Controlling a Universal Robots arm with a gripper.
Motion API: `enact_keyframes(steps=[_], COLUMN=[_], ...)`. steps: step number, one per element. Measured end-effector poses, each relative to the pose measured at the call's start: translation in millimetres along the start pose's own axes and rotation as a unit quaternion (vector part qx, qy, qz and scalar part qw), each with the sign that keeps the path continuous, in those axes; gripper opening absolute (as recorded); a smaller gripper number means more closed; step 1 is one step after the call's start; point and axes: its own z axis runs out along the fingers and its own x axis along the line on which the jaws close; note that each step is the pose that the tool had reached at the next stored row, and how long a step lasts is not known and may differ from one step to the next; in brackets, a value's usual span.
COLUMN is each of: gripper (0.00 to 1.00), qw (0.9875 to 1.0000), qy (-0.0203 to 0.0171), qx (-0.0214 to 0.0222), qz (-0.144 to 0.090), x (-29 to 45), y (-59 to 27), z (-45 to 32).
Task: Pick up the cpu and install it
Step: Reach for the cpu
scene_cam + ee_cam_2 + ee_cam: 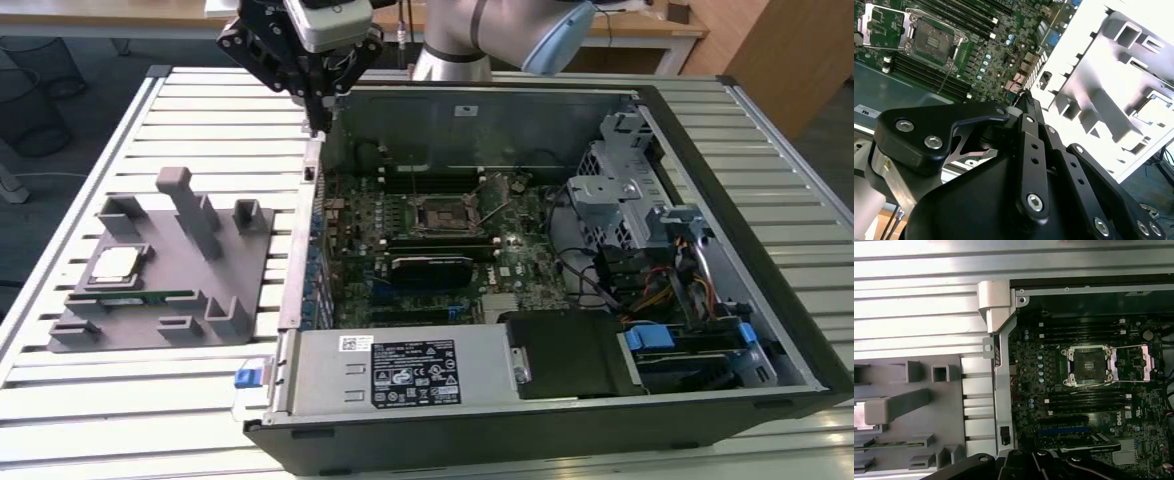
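Okay, nearest me the cpu lies flat in the grey holder at the exterior view's left, just beside the open computer case. The socket on the motherboard is bare, its plate flipped open. Farther back my gripper hangs clenched on nothing over the case's far corner, well apart from the cpu.

My slatted metal table bears a grey holder at the exterior view's left, and an open computer case just right of it.

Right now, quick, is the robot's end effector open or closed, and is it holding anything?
End effector: closed, holding nothing; the cpu lies on the gray holder.
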Motion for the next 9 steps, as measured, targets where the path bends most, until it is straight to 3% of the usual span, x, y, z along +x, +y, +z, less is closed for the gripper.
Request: enact_keyframes(steps=[9], gripper=[0.11], qw=[1.0000], qy=[0.0000], qx=[0.0000], qz=[0.000], x=[10.6], y=[-0.8], z=[-0.2])
